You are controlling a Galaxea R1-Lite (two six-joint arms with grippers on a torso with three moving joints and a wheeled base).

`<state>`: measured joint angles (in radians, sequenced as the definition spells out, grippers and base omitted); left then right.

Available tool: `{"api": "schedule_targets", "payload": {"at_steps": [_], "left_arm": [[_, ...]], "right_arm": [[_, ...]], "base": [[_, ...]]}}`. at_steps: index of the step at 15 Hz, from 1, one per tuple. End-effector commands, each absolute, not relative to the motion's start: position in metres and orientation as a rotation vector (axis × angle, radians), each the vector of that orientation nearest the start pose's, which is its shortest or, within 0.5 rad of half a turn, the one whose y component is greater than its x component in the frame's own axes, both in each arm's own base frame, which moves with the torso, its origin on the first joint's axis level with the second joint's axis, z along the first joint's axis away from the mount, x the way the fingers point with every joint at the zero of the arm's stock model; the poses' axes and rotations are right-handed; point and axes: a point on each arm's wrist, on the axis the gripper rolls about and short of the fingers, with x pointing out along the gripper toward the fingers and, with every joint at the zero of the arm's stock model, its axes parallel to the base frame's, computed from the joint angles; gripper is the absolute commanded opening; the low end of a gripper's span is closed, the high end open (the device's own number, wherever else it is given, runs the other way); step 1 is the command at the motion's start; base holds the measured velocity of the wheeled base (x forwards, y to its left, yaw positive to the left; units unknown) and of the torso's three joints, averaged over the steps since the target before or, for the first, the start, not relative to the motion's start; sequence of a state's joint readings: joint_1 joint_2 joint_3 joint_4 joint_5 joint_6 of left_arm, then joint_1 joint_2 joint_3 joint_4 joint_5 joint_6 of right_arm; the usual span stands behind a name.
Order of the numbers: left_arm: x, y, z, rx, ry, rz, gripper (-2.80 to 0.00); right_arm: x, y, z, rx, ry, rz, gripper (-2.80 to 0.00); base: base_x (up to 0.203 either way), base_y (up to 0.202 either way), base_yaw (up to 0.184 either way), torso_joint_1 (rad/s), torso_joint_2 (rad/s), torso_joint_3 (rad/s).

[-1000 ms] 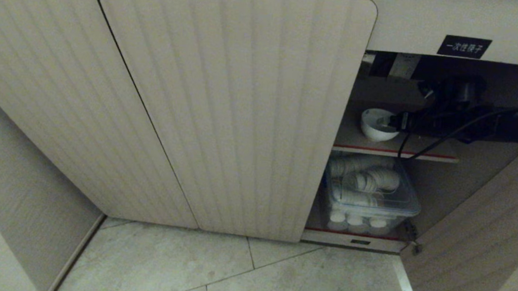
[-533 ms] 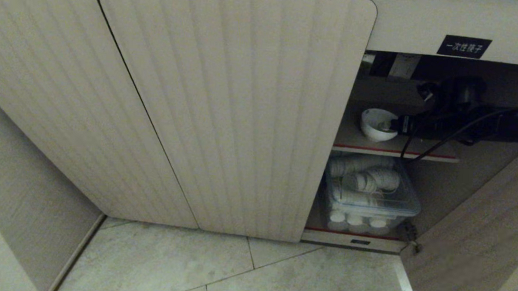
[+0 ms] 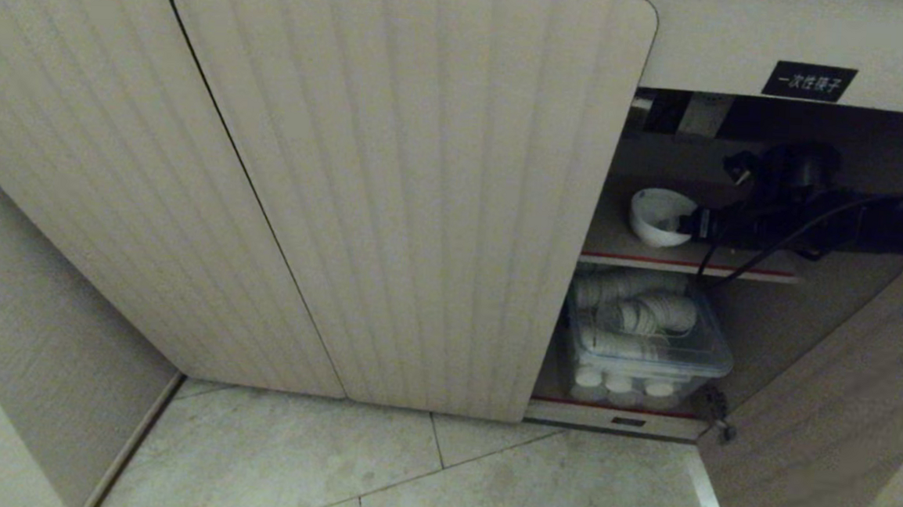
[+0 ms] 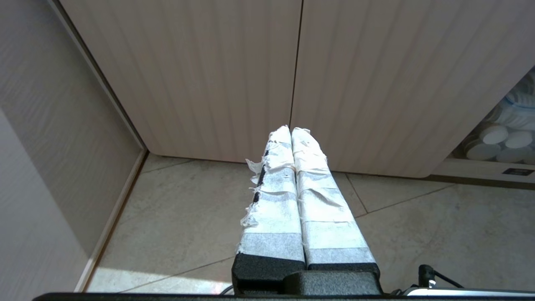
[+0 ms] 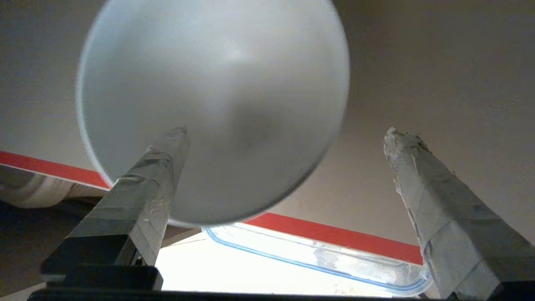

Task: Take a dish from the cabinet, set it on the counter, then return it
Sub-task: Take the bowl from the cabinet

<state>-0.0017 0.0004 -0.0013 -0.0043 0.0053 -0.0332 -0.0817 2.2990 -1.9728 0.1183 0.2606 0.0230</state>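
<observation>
Inside the open cabinet (image 3: 740, 146), the dish (image 3: 657, 217) sits on the upper shelf (image 3: 686, 264). I have the right gripper (image 5: 284, 142) spread wide at its rim, one finger over the bowl, gripping nothing. Whether this is pickup or return I cannot tell; the left gripper (image 4: 291, 129) hangs clenched outside.

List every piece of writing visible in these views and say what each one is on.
"一次性筷子": white characters on the small black label, on the cabinet face above the open compartment.
Small dark tag on the cabinet's bottom front edge: too small to read.
Nothing else readable in any view.

One bowl (image 3: 657, 216), two closed doors (image 3: 400, 195)
</observation>
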Motion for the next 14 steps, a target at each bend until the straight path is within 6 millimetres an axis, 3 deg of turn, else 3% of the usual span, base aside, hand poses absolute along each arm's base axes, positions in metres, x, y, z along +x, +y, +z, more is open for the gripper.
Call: {"api": "schedule_targets", "payload": {"at_steps": [1, 14], "left_arm": [[-0.0228, 0.0002, 0.076, -0.034, -0.005, 0.005, -2.8], [-0.0228, 0.0002, 0.076, -0.034, -0.005, 0.005, -2.8]], "right_arm": [[0.4835, -0.0343, 0.1877, 0.101, 0.453, 0.171, 0.0], [0.4887, -0.0331, 0.1821, 0.101, 0.439, 0.179, 0.0]], "base": [[0.0, 0.0, 0.0, 0.0, 0.0, 0.0], [0.0, 0.0, 0.0, 0.0, 0.0, 0.0]]}}
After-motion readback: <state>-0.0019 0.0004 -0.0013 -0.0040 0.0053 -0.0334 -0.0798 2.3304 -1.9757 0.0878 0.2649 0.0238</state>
